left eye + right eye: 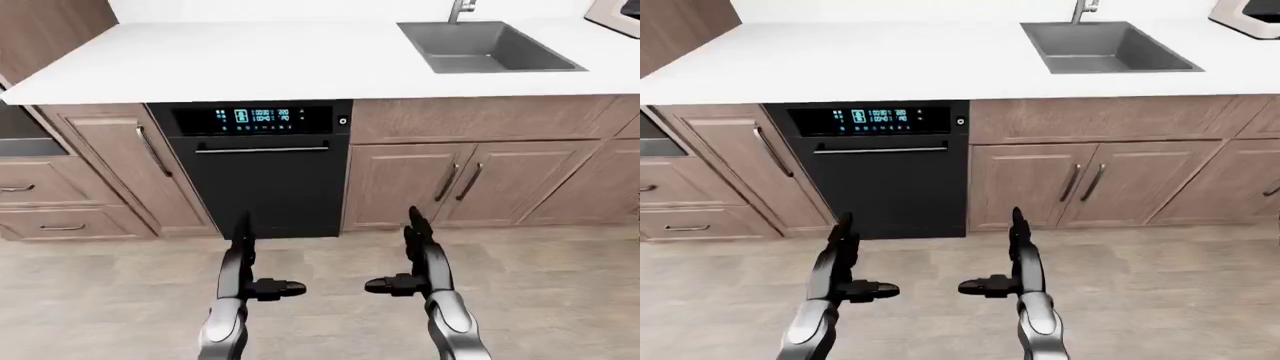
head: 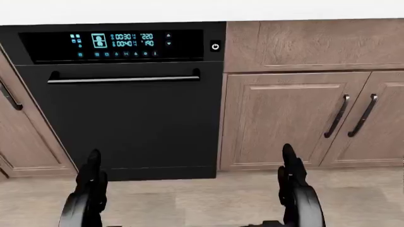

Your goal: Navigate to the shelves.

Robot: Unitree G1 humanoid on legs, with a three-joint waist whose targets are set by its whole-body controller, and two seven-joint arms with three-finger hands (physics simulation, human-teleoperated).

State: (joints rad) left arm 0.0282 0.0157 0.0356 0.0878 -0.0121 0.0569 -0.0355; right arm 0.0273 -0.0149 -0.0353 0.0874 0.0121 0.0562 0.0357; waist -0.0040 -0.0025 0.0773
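In the left-eye view the robot faces a white counter (image 1: 250, 60) with a grey sink (image 1: 485, 46) set near its top right corner. Under the counter's near edge sits a black dishwasher (image 1: 262, 180) with a blue lit panel, and wood doors (image 1: 440, 184) stand to its right. The left hand (image 1: 245, 262) and the right hand (image 1: 420, 259) are both up over the floor (image 1: 560, 285), fingers spread open, thumbs pointing at each other, and they hold nothing. The shelves are not in this view, so I cannot tell where they are. A tap and a pale machine at the top right corner are cut off. In the head view the dishwasher fills the left side and its bar handle (image 2: 123, 79) runs across it. Both hands show at the bottom, and the counter top is only a thin white strip at the top edge. The tiny words on the panel are too small to read. In the right-eye view it is nearly the same picture, with drawers (image 1: 680, 202) at the left edge, half cut off. I think shelves are big, stiff and heavy, fixed in place, so there is nothing to grab. The robot just needs to walk up to them. It most likely has to turn first, since this wall shows none.
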